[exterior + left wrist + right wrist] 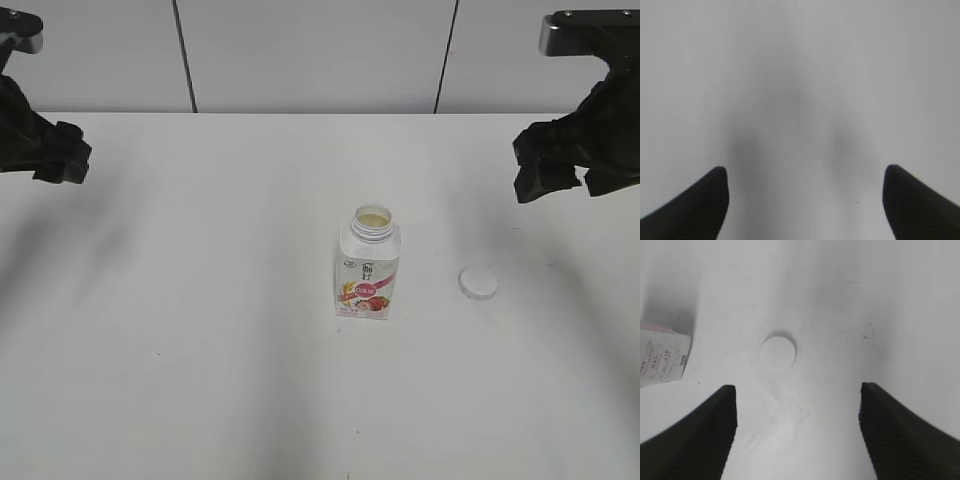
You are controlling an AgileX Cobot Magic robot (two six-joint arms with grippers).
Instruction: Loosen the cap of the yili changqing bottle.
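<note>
The yili changqing bottle stands upright mid-table with its neck uncovered; the cap lies just right of it. The left gripper and right gripper are both spread and empty. A careless sweep could topple the unsealed bottle and spill it. The liquid level is hidden.

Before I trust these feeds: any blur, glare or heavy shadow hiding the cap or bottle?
Exterior view: sharp, soft arm shadows only, cap and bottle clear. Right wrist view: bright, cap low-contrast but visible, bottle cut off at left. Left wrist view: soft grey shadows on table, neither object.
</note>
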